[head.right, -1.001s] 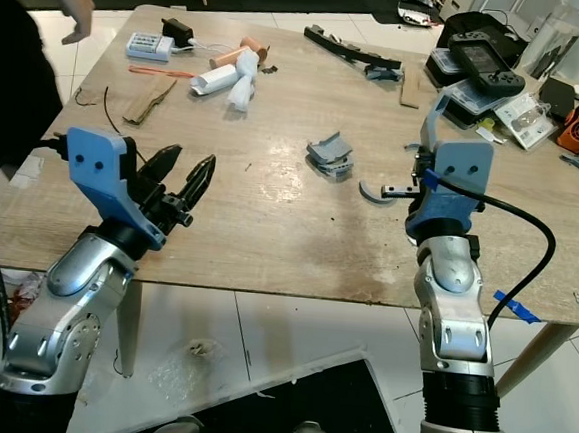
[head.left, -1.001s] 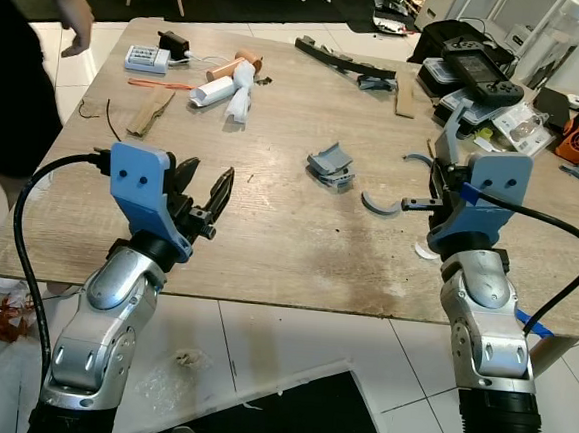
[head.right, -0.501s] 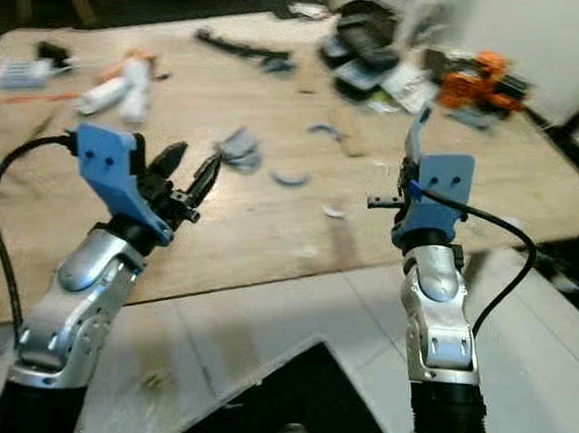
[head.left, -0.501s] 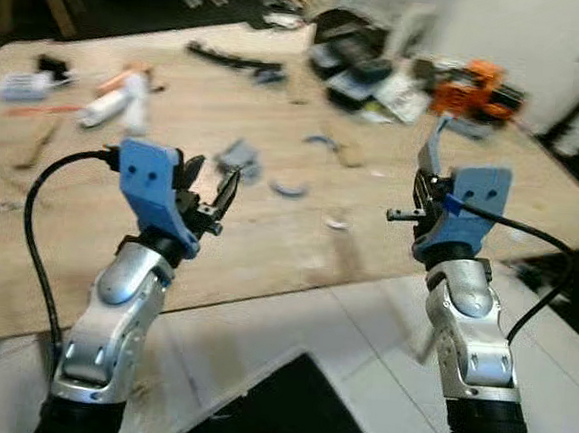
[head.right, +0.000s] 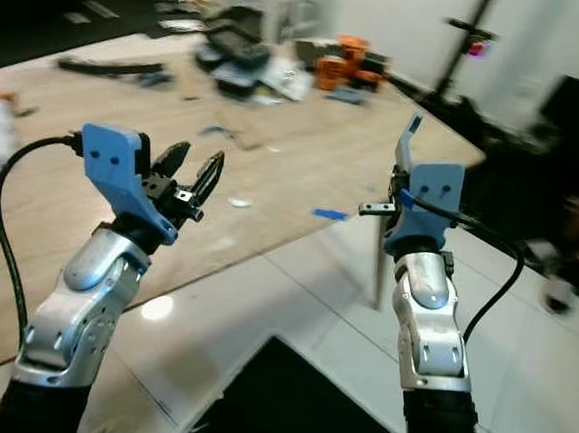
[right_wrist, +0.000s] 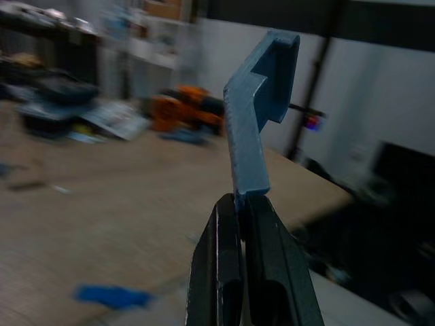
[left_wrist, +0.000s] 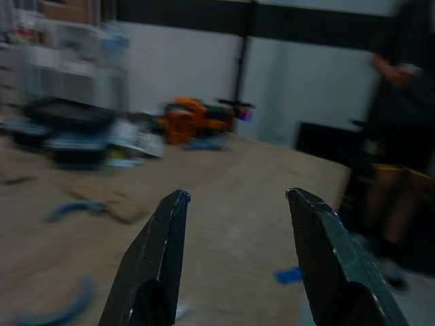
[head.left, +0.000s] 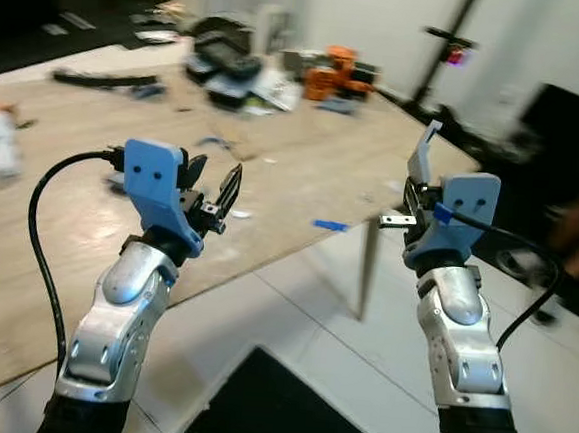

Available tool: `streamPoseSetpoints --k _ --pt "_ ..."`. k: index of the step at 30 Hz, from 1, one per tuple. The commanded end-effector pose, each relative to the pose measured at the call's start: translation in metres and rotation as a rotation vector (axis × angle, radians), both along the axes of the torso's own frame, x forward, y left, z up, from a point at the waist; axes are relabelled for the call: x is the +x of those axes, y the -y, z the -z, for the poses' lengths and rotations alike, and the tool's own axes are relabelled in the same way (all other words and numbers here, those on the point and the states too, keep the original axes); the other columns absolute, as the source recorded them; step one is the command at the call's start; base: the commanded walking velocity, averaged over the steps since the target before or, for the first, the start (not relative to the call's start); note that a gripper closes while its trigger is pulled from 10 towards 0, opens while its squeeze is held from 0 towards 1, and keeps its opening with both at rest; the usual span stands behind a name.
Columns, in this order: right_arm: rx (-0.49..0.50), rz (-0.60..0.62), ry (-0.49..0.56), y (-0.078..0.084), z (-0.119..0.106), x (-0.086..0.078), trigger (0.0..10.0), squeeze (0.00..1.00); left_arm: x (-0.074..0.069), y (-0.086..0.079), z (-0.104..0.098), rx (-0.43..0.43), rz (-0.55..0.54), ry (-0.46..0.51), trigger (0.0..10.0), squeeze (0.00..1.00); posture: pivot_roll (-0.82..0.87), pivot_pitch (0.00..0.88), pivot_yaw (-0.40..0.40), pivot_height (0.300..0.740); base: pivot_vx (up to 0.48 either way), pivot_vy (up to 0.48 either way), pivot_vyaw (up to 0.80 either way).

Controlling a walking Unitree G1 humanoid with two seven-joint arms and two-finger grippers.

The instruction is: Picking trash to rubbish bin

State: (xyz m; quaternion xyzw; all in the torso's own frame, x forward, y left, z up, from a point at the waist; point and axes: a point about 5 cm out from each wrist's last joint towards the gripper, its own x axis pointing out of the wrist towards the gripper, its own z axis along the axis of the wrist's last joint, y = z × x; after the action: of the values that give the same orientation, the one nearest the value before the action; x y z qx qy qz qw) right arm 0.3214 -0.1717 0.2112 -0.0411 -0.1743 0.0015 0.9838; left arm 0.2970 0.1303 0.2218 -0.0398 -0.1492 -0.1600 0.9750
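Presently grey-blue plastic scrap (right_wrist: 257, 112) pinched by lower end between fingers of right gripper (right_wrist: 239, 204), standing upright above them, clear of table (head.left: 304, 158). Left gripper (left_wrist: 234, 204) empty, 2 fingers spread, raised over table near edge. Step judged: carry to bin, not seen. Keep pinch firm, wrist level. Table corner and leg (head.left: 368, 268) between arms; person (left_wrist: 401, 122) beyond corner; white floor (head.left: 349, 352) ahead gives room.
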Motion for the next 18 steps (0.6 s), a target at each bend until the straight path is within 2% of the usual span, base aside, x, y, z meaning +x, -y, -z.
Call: streamPoseSetpoints --k 1,18 --pt "-0.002 -0.004 0.003 -0.0018 -0.0001 -0.0009 10.0 0.00 0.0001 0.0001 0.0039 0.009 -0.006 -0.011 10.0 0.00 -0.05 0.154 -0.044 0.740 0.000 0.000 -0.80" --pt "-0.001 -0.017 -0.005 -0.0094 0.0040 -0.0024 10.0 0.00 0.0026 -0.0010 0.0018 0.012 -0.016 -0.002 10.0 0.00 -0.05 0.165 -0.039 0.740 0.000 0.000 -0.80"
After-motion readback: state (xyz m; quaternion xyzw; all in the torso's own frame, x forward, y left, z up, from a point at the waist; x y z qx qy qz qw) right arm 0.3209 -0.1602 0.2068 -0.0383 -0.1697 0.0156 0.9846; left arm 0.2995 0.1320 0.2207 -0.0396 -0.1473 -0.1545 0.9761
